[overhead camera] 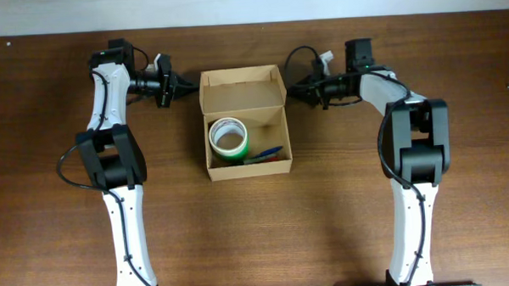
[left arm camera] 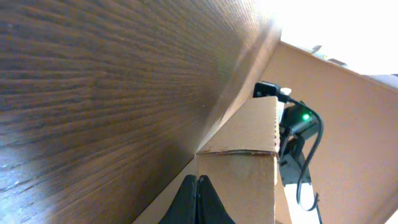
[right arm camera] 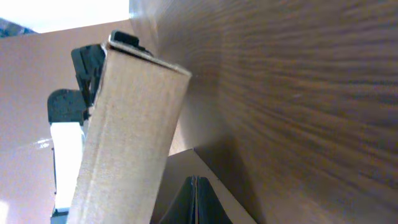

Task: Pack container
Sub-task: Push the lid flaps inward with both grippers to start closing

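The container is a tan cardboard box in the middle of the table, open, with its lid flap standing up at the far side. Inside lie a white-and-green tape roll and a blue pen. My left gripper is shut and empty, its tips just beside the lid's left edge. My right gripper is shut and empty, just beside the lid's right edge. In the left wrist view the shut fingers point at the box corner. In the right wrist view the shut fingers lie next to the cardboard flap.
The brown wooden table surrounds the box. The table's far edge runs close behind both grippers. The opposite arm shows behind the box in the left wrist view.
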`<action>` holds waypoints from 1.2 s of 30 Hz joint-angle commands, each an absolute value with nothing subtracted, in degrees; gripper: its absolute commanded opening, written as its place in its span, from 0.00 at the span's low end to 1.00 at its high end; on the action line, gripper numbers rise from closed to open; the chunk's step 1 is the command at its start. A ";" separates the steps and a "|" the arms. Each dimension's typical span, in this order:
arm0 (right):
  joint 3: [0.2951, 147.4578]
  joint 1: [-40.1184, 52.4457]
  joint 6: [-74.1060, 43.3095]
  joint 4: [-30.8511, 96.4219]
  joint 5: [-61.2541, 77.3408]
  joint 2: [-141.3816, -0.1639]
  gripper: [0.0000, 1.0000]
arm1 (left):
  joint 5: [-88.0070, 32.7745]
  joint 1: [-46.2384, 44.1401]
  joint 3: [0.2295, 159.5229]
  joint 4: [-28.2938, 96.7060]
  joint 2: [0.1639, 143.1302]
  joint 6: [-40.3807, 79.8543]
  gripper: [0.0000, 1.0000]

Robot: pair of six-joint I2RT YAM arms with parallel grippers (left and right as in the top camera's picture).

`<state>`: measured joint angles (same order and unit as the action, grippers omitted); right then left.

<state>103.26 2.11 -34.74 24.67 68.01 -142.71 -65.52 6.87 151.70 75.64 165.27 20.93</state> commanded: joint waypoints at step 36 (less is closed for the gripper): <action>103.83 6.37 -34.79 18.06 72.90 -142.76 0.04 | -72.93 3.09 151.87 70.28 167.89 27.81 0.02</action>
